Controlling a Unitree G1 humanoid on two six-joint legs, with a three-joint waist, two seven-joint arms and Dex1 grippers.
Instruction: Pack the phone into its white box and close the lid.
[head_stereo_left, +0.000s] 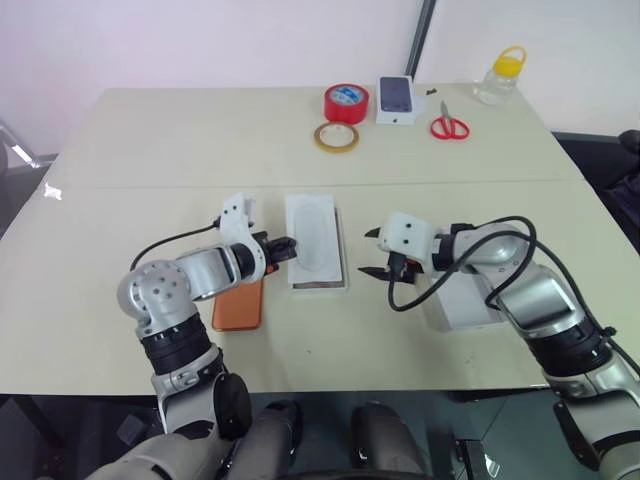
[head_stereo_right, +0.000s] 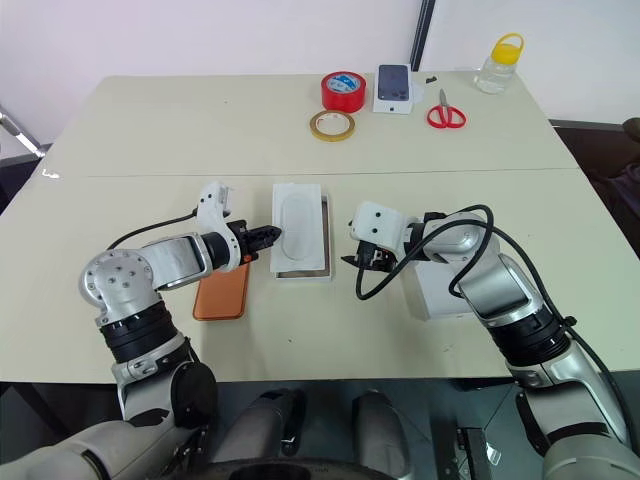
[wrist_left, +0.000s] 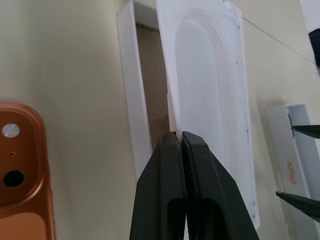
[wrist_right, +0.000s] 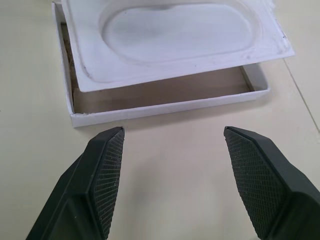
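Phone out, box open, lid off to the side.
Copper-orange phone (wrist_left: 20, 170) lay flat on the surface, camera bump up, just left of the white box (wrist_right: 165, 107). The box sat in the middle, a shallow low-rimmed tray with its brown floor showing beneath a thin white insert (wrist_right: 175, 35) tilted over it. The lid (head_stereo_left: 462, 302) lay well to the right, orange lettering on its side.

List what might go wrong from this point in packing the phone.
1. The left pincer pinches only the edge of the thin insert, which sits askew over the white box; the insert may slip free or drag the box along.
2. The phone lies beside the box under the left arm, so a sweep could knock it.
3. The open right pincer hangs close to the box rim and might nudge it.
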